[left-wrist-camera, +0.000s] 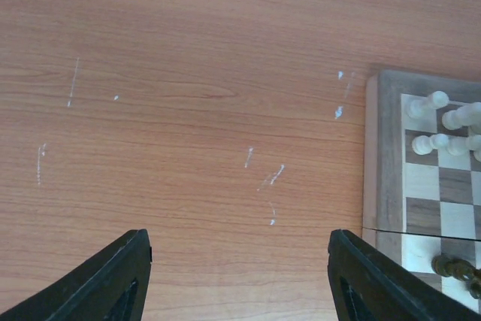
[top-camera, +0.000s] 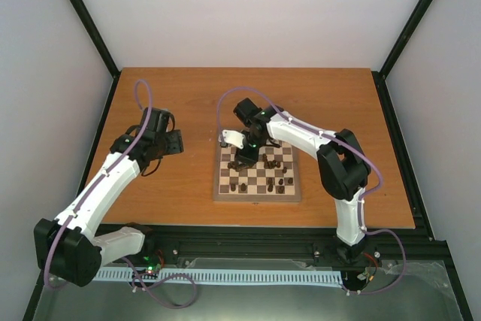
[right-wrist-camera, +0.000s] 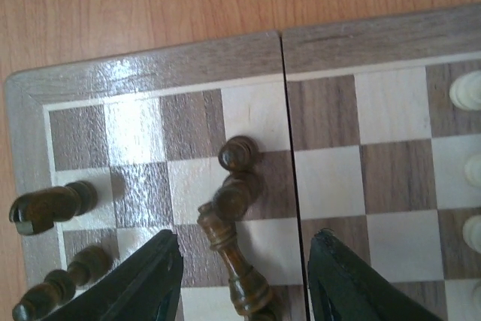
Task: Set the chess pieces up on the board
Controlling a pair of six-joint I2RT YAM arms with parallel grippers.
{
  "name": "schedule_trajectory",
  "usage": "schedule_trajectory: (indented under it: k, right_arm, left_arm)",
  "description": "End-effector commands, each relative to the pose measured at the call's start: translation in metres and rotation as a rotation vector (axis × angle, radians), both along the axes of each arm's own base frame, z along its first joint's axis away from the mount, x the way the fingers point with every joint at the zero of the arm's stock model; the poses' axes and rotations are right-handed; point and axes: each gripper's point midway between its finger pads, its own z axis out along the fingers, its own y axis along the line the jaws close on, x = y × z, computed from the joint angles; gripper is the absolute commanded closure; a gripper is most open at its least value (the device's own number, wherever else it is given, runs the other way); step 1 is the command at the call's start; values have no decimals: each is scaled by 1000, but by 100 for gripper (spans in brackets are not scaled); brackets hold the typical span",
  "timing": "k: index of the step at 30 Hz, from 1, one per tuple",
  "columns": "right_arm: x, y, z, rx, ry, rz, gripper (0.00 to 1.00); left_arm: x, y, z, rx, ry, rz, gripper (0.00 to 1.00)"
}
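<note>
Right wrist view: right gripper (right-wrist-camera: 244,240) spread wide, low over the board (right-wrist-camera: 150,62), jaws straddling toppled dark pieces (right-wrist-camera: 234,193), probably lining up to lift one upright. Meanwhile left gripper (left-wrist-camera: 239,238), also wide, hangs over the table (left-wrist-camera: 188,110) beside the board, out of the way. Cream pieces (left-wrist-camera: 430,103) stand upright.

Beneath the left claw (left-wrist-camera: 239,276), spread wide: broad bare surface (left-wrist-camera: 188,110), free passage on every side but the right. There, bounded by the board (left-wrist-camera: 383,148), with cream pieces (left-wrist-camera: 443,122) crowded just inside its corner. Beneath the right claw (right-wrist-camera: 240,283), likewise spread: blocked in the middle by three dark pieces (right-wrist-camera: 237,195) bunched together, one toppled between the fingers. Hemmed on the left by two more upright dark ones near the border. Free over bare squares to the right, up to cream pieces at the edge. Open surface beyond the board.
</note>
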Motion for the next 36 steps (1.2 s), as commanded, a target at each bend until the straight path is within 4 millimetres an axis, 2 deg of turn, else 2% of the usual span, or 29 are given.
schedule_trajectory:
  k: [1, 5, 9, 19, 28, 36]
  right_arm:
    - [-6, 17, 1, 11, 15, 18, 53]
    - [-7, 24, -5, -3, 19, 17, 53]
    - [-5, 24, -11, -24, 17, 1, 56]
    - [1, 23, -14, -37, 2, -24, 75]
    - [3, 23, -20, -51, 8, -37, 72]
    - [9, 22, -17, -54, -15, -62, 85]
  left_arm:
    - [8, 7, 5, -37, -20, -11, 33]
    - [8, 11, 1, -49, -7, -4, 33]
    - [8, 10, 0, -55, -3, -9, 33]
    - [7, 6, -4, -65, 12, -31, 34]
    - [7, 3, -5, -73, 17, -44, 35]
    - [6, -1, -9, -87, 32, -59, 36]
